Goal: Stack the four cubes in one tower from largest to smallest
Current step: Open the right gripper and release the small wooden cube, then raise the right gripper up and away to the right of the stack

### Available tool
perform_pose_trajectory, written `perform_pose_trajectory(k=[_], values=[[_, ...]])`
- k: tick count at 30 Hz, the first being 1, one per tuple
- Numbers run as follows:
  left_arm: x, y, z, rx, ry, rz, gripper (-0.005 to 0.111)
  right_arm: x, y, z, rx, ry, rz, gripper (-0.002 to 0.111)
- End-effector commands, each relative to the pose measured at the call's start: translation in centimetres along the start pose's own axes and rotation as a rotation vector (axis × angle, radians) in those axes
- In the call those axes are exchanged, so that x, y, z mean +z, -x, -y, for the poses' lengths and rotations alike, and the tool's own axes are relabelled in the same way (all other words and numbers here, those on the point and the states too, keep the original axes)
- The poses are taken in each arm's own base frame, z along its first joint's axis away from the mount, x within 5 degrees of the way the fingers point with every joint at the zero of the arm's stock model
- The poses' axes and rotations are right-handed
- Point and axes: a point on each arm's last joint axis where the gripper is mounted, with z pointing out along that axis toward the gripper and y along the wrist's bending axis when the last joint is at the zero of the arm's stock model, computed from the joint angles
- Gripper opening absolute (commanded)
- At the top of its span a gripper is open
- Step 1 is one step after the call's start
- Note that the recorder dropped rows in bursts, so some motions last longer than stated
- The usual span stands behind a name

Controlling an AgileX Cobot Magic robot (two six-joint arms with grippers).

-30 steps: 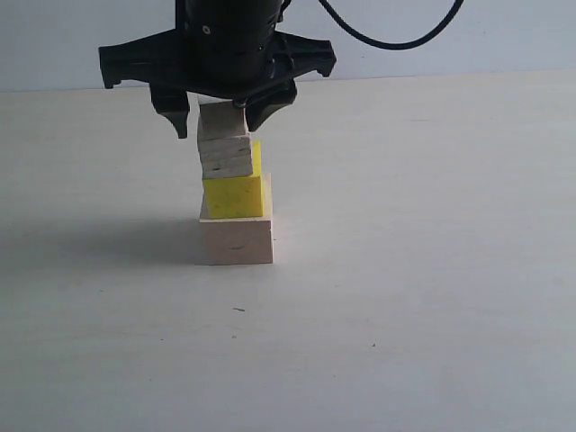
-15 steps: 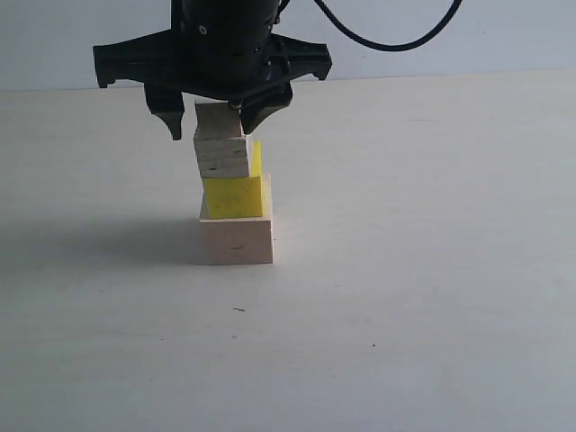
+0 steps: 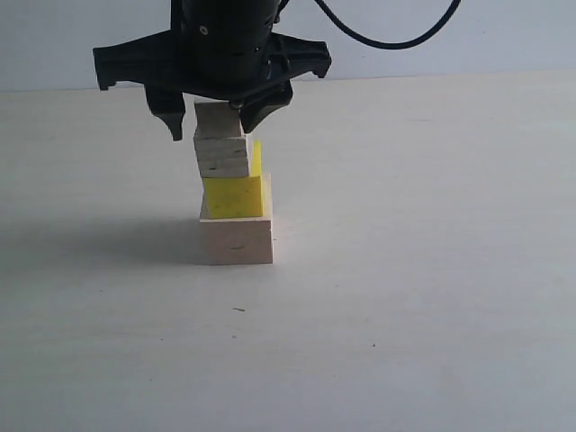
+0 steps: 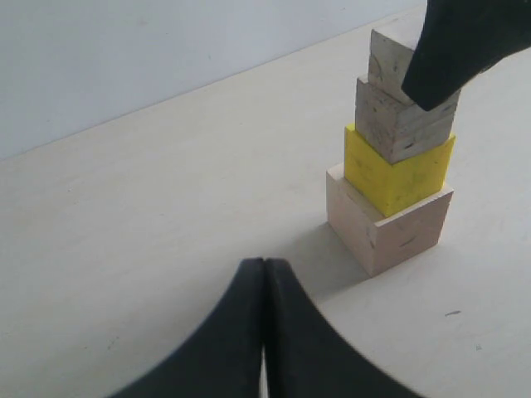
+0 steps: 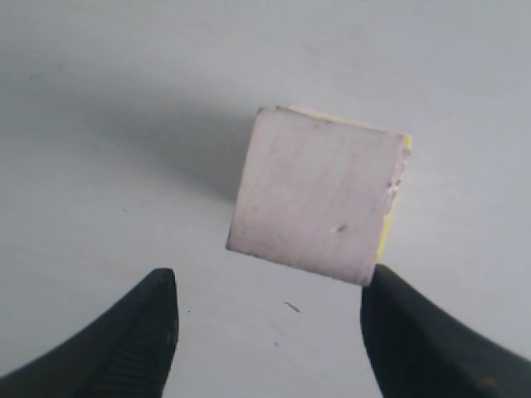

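The tower (image 3: 234, 193) stands on the table (image 3: 432, 270), left of middle in the exterior view, with all four cubes in place. The large cube (image 3: 236, 241) is at the base, the yellow cube (image 3: 236, 196) is on it, the third cube (image 3: 225, 156) is on that, and the top cube (image 3: 216, 119) is above. The stack is not flush: in the exterior view the two small cubes sit toward the left side of the yellow one, and a strip of yellow shows beside the third cube. The right gripper (image 3: 213, 128) hangs directly over the tower with its jaws spread wide, one finger down each side of the top cube. In the right wrist view its fingers (image 5: 133, 348) stand apart, with the cube's top face between and beyond them. Bare table shows between one finger and the cube, while the other finger comes close to a corner, and I cannot tell whether it touches. It grips nothing. The left gripper (image 4: 264, 332) sits high over the table, well apart from the tower, its jaws pressed together with nothing between them. A black cable (image 3: 396, 46) loops from the right arm against the pale wall (image 3: 504, 36).
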Motion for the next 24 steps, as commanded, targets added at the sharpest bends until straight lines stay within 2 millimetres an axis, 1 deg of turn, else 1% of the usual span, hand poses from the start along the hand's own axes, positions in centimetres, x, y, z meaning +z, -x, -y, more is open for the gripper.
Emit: perform_pose_trajectory(k=[1,2,7,12,15,19,21,23,24], values=[[-0.2,0.4,-0.1,-0.013,0.003,0.022,0.000,-0.6,-0.2,0.2,-0.131,-0.025,-0.023,0.061],[-0.2,0.4,-0.1,-0.013,0.003,0.024,0.000,-0.6,-0.3,0.3,-0.161,-0.029,-0.032,0.061],[-0.2,0.4,-0.1,-0.013,0.003,0.024,0.000,-0.9,-0.3,0.3,-0.207,-0.029,-0.026,0.061],[-0.2,0.4,-0.1,-0.013,0.003,0.024,0.000,-2.0,0.0,0.8,-0.223,-0.065,0.021,0.059],[-0.2,0.4,-0.1,-0.012,0.004,0.024,0.000,-3.1,0.0,1.1,-0.235,-0.070,0.052,0.057],[-0.2,0.4,-0.1,-0.012,0.004,0.024,0.000,-5.7,-0.2,1.3,-0.279,-0.032,0.095,0.055],[-0.2,0.4,-0.1,-0.012,0.004,0.024,0.000,-6.9,-0.3,1.4,-0.312,-0.022,0.119,0.050],[-0.2,0.4,-0.1,-0.011,0.004,0.023,0.000,-7.8,-0.5,1.6,-0.352,-0.018,0.136,0.040],[-0.2,0.3,-0.1,-0.011,0.004,0.020,0.000,-8.1,-0.6,1.7,-0.376,-0.018,0.140,0.031]])
